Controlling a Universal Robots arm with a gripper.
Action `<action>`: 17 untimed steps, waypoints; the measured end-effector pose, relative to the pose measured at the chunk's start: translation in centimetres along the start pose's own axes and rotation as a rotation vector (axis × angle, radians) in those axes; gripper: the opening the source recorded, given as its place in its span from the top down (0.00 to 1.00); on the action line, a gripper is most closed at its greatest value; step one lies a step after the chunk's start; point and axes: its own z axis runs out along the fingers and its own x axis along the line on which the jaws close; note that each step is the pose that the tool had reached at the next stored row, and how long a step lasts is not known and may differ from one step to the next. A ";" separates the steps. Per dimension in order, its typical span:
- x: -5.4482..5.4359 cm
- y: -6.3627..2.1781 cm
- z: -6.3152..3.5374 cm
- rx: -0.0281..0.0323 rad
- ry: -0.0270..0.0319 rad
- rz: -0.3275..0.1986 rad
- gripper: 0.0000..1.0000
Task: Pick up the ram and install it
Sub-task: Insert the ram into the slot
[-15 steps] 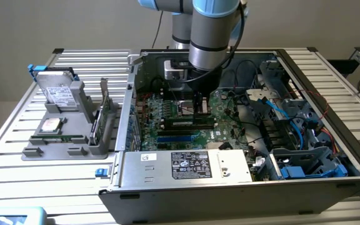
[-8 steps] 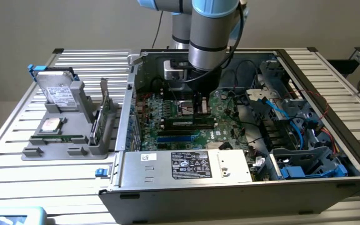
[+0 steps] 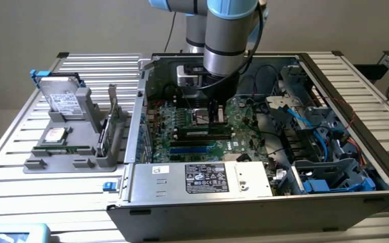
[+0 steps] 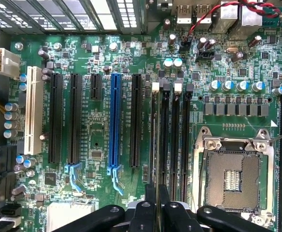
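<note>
1. The arm (image 3: pixel 225 35) reaches from the upper centre of the exterior view down into the open computer case (image 3: pixel 248 215), which takes up the centre and the exterior view's right.
2. The gripper (image 3: pixel 215 120) (image 4: pixel 157 205) is low over the motherboard (image 3: pixel 181 121) (image 4: pixel 102 159). Its fingers (image 4: pixel 149 208) are drawn close together, clamped on a thin board edge, which is the ram.
3. The ram (image 3: pixel 198 132) (image 4: pixel 155 145) stands on edge near the centre of the exterior view. It is lined up along a memory slot with a white latch (image 4: pixel 155 87), between a black expansion slot (image 4: pixel 136 121) and the CPU socket (image 4: pixel 235 179). Whether it is fully seated cannot be told.
4. A blue slot (image 4: pixel 115 121) runs parallel to it, just beyond the black one.
5. At the exterior view's left, well apart from the gripper, a grey fixture (image 3: pixel 59 164) holds an upright hard drive (image 3: pixel 63 98) and an expansion card (image 3: pixel 113 119). Another green stick (image 3: pixel 63 150) lies along its front.
</note>
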 end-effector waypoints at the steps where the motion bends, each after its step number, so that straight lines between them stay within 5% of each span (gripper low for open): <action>1: 0.0 0.00 0.01 0.0000 0.0001 0.000 0.86; 11: 0.0 0.00 0.02 0.0001 -0.0003 0.000 0.86; 17: 0.0 0.01 -0.27 -0.0001 0.0002 0.000 0.78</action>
